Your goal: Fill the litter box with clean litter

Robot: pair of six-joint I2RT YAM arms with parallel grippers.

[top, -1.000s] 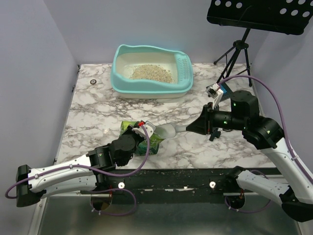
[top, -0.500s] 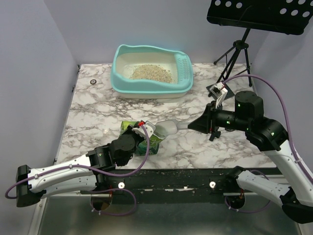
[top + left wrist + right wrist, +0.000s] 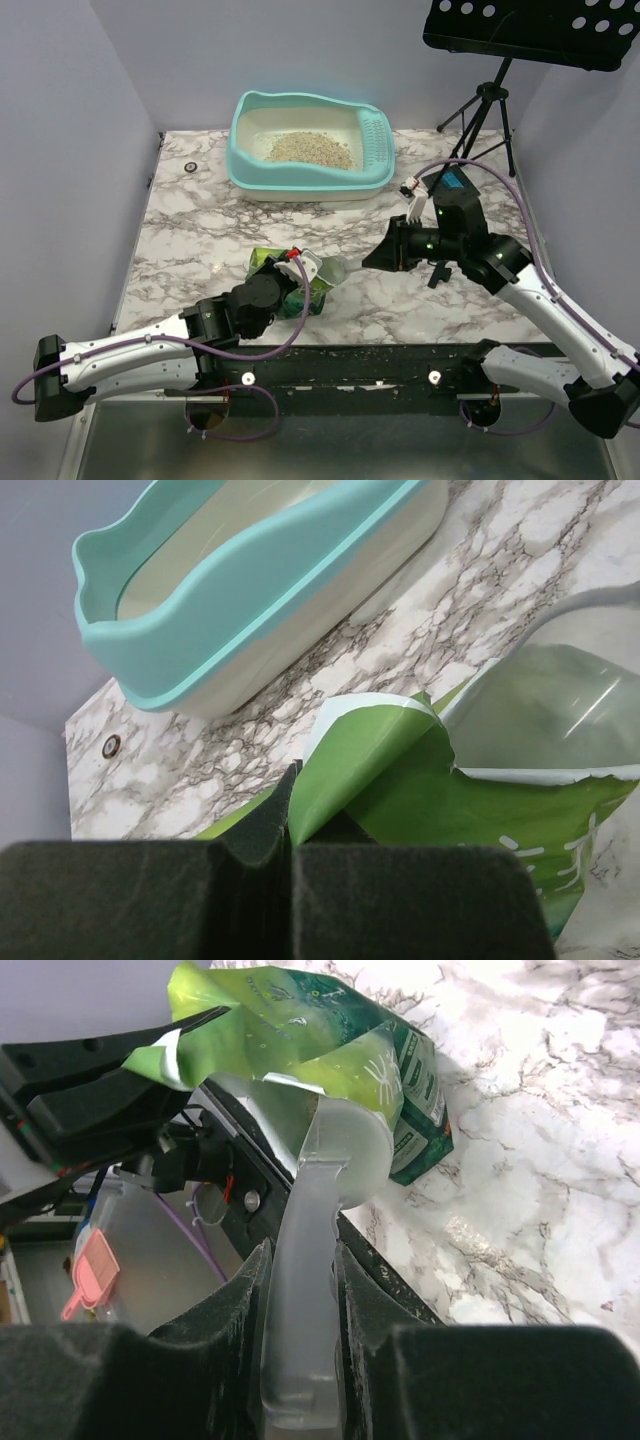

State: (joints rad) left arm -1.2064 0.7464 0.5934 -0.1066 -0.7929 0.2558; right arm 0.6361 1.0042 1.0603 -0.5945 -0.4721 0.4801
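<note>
Left gripper (image 3: 288,852) pinches one green pouch (image 3: 420,790); right gripper (image 3: 300,1290) clamps one clear scoop (image 3: 310,1220), bowl seemingly inside pouch.

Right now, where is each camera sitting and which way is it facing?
Top external: above and behind the robot, looking down on the marble table and far litter box; left arm and right arm show.
Left wrist: on the left arm, facing the litter box past the green pouch; left jaws shut on the pouch's edge.
Right wrist: faces toward the near edge along the clear scoop held in the right jaws.
Both wrist views share the pouch and scoop.
</note>
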